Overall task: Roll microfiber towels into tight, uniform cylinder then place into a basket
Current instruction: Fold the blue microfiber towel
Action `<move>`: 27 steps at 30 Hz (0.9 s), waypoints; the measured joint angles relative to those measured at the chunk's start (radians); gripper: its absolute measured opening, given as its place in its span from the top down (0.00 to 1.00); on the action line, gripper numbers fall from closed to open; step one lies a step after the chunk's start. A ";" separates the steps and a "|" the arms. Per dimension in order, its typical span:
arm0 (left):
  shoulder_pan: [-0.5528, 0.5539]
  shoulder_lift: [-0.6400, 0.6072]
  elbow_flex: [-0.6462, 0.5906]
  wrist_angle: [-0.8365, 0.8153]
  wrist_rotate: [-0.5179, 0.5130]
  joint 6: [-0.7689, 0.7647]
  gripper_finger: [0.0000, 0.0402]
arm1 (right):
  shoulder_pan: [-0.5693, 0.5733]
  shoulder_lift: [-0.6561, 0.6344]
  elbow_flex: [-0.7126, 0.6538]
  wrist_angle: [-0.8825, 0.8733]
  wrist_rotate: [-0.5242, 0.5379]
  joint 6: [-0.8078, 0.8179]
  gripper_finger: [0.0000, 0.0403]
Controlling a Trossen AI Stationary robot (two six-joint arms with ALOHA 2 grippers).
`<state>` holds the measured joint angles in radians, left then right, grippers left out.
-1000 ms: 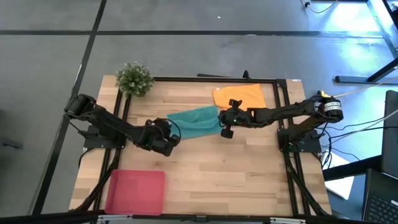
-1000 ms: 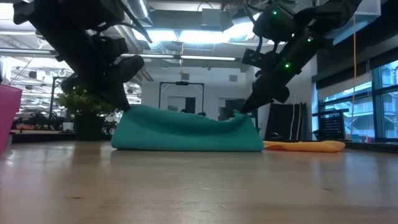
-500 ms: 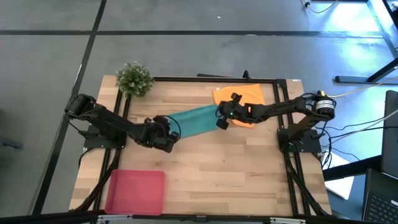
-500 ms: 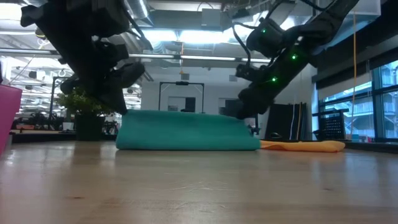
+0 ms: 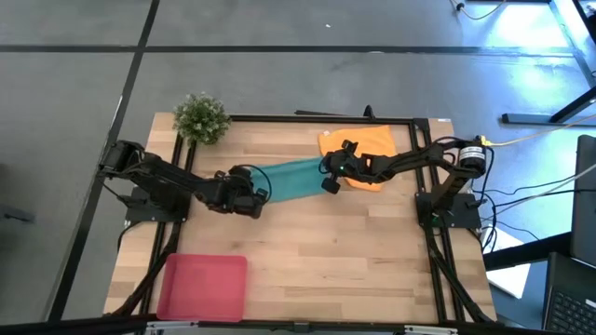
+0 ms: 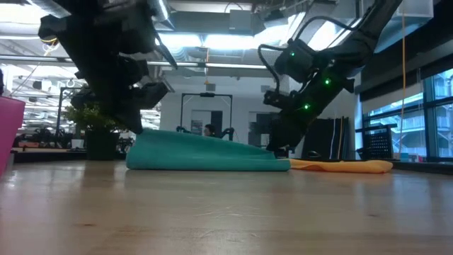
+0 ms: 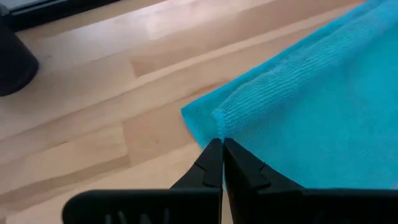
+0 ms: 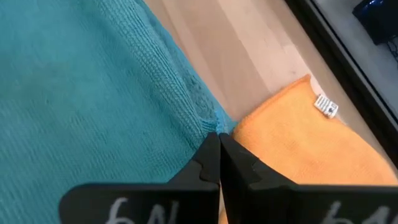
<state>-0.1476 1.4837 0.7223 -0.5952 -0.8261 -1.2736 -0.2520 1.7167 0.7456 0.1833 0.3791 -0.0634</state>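
High view: the teal towel (image 5: pixel 291 178) lies folded into a narrow band across the middle of the wooden table (image 5: pixel 372 251), one end overlapping the orange towel (image 5: pixel 361 144) near the far edge. The left gripper (image 5: pixel 253 195) is at the band's left end, the right gripper (image 5: pixel 328 177) at its right end. The red-pink basket (image 5: pixel 203 287) sits at the near left corner, well apart from both towels, and a potted plant (image 5: pixel 201 117) stands at the far left corner.

Low view: the teal towel (image 6: pixel 205 151) slopes down to the right from its raised left end, with the orange towel (image 6: pixel 343 166) beyond it.

Left wrist view: the left gripper (image 7: pixel 221 144) is pinched closed on a corner of the teal towel (image 7: pixel 311 112).

Right wrist view: the right gripper (image 8: pixel 216 140) has its fingers pressed together at the teal edge beside the orange towel (image 8: pixel 292 137); it seems to nip the cloth, though the contact itself is hidden.
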 joint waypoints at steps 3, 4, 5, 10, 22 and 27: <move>0.022 0.003 0.000 0.001 -0.002 0.008 1.00 | -0.001 -0.001 0.000 0.003 0.000 -0.004 1.00; 0.029 0.004 0.000 0.001 0.000 0.017 1.00 | -0.001 -0.001 0.000 0.002 0.000 -0.012 1.00; 0.036 0.004 0.000 0.002 -0.001 0.024 1.00 | -0.001 -0.002 0.000 0.002 0.000 -0.015 1.00; 0.073 0.017 0.000 -0.001 0.004 0.054 1.00 | -0.001 -0.004 0.000 0.002 -0.006 0.002 1.00; 0.121 0.016 0.000 0.005 0.038 0.080 1.00 | -0.001 -0.004 0.000 0.000 -0.019 0.005 0.97; 0.137 0.016 0.000 0.003 0.078 0.081 1.00 | -0.001 -0.004 0.000 -0.005 -0.076 0.003 0.91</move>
<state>-0.0109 1.4994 0.7223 -0.5919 -0.7478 -1.1924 -0.2533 1.7130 0.7460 0.1787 0.3031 -0.0600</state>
